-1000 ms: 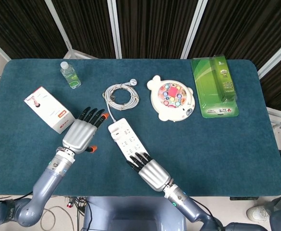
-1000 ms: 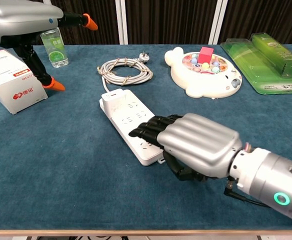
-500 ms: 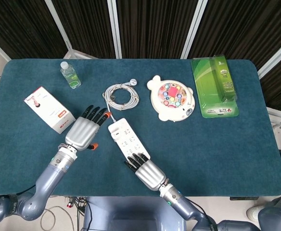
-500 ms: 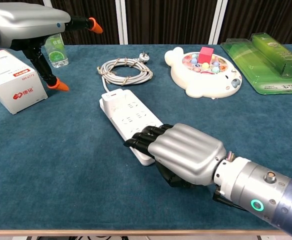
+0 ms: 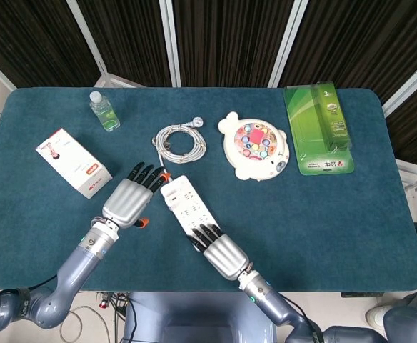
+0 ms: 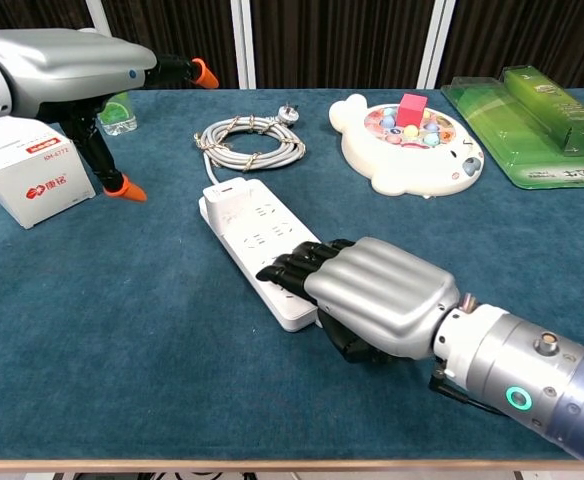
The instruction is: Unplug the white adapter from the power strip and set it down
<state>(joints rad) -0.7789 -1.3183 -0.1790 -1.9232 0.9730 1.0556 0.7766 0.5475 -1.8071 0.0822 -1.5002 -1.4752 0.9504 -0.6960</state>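
Head view: a teal felt-like table (image 5: 337, 214) stands before dark corrugated curtains. The flat white power strip (image 5: 186, 204) lies diagonally at centre, its coiled grey cord (image 5: 180, 141) behind. A white adapter shows on its far end. The metallic left hand (image 5: 132, 200) hovers with fingers spread, holding nothing. The right hand (image 5: 219, 251) rests fingertips on the strip's near end.

Chest view: the right hand's (image 6: 372, 295) dark fingers lie together, flat on the glossy strip (image 6: 247, 228), gripping nothing.
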